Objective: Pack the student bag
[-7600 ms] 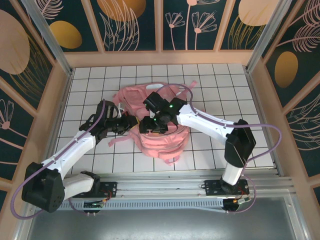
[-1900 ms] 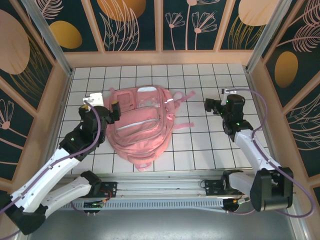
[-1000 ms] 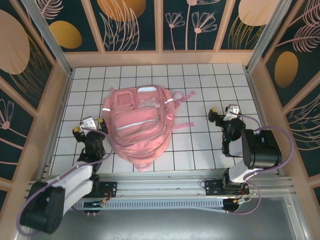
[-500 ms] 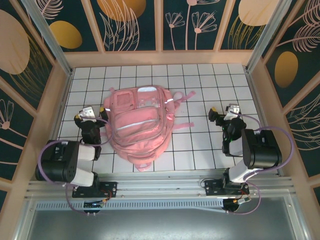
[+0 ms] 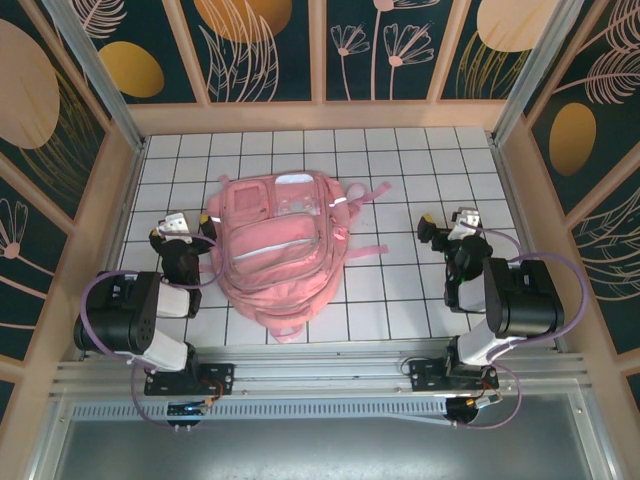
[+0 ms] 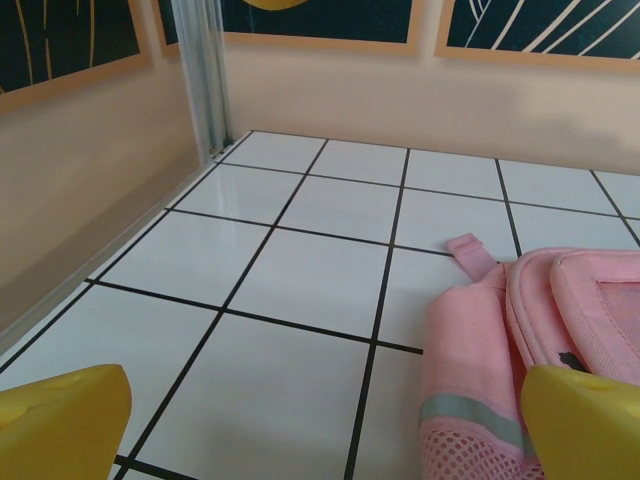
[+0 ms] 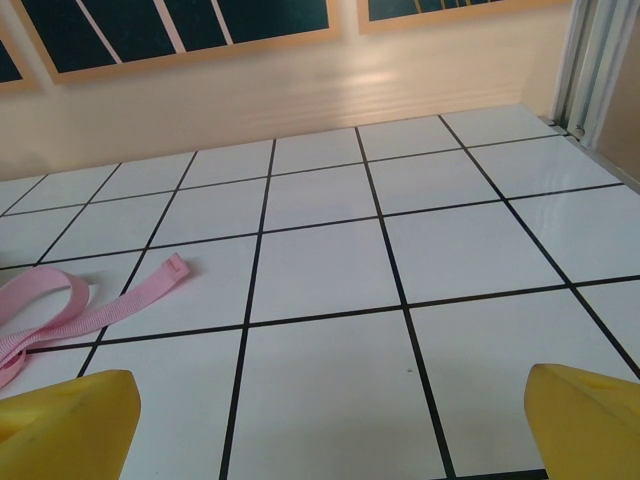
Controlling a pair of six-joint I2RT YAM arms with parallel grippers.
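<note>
The student bag point(image 5: 280, 255) lies flat on the white tiled worktop point(image 5: 420, 160), a little left of the middle and between the two arms; its pink straps trail off to the right, and a small reflective strip shows near each of its far corners.

The left arm point(image 5: 125, 320) is folded tight above its base, its dark elbow block sitting low at the near left; the left hand point(image 5: 180, 232) is held low over the tiles and points toward the far wall, just beside the bag's left edge and not touching it. In the left wrist view the left hand point(image 6: 320, 425) is spread wide, one yellow fingertip at each lower corner with bare tile between them; the bag's point(image 6: 500, 360) pink side, with a grey reflective band and mesh, lies just ahead of the right-hand fingertip.

The right arm point(image 5: 520, 300) is folded in the same compact way at the near right; the right hand point(image 5: 445, 230) hangs low over the tiles, also pointing to the far wall, apart from the bag's body. In the right wrist view the right hand point(image 7: 325, 420) is likewise spread wide and holds nothing; a loose pink strap point(image 7: 80, 305) lies flat on the tiles ahead of its left fingertip.
</note>
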